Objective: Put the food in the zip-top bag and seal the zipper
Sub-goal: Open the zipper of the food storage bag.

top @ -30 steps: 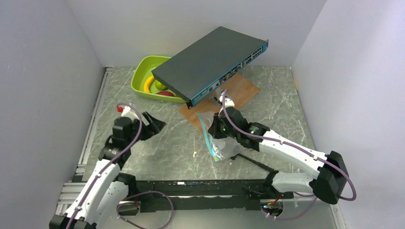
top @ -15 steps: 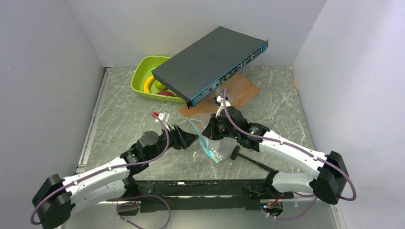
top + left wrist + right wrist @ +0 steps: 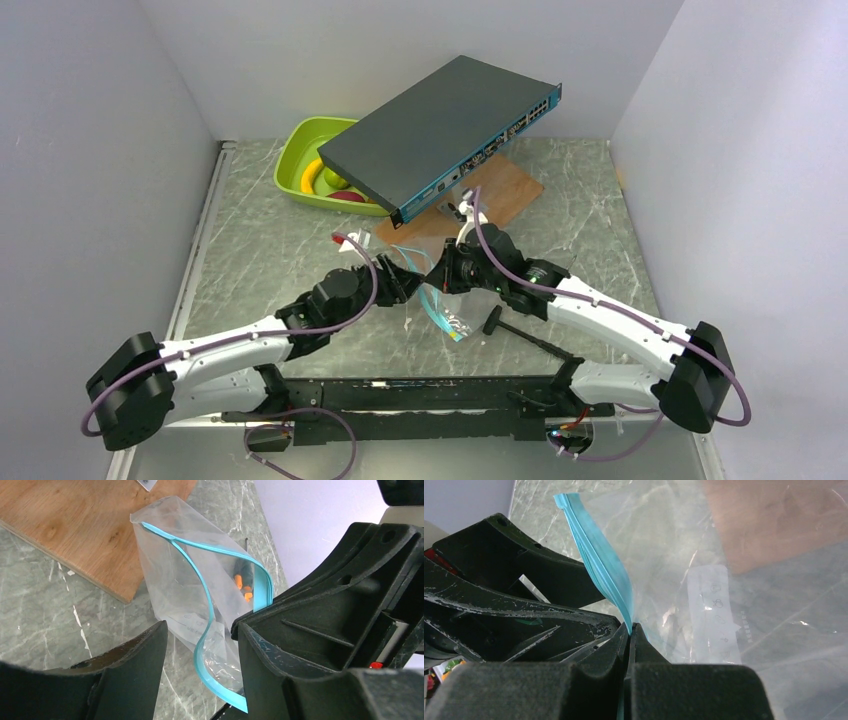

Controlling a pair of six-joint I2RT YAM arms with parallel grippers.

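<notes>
1. At table (image 3: 280, 260) centre: zip-top bag (image 3: 455, 312) held up between the two arms, mouth gaping, zipper (image 3: 599, 565) unsealed.
2. Right gripper (image 3: 630, 630) pressed together, pinching one lip of the zipper.
3. Left gripper (image 3: 200, 630) spread, jaws straddling the opposite lip, not closed on it.
4. Food, namely yellow bananas (image 3: 312, 178), green apple (image 3: 335, 180) and red piece (image 3: 348, 196), lying in lime-green tray (image 3: 290, 150) at far left, partly under a raised network switch (image 3: 440, 125), well apart from the bag.
5. No food seen inside the bag.
6. Judged an early stage: mouth being spread only. All loading and the sealing outstanding.
</notes>
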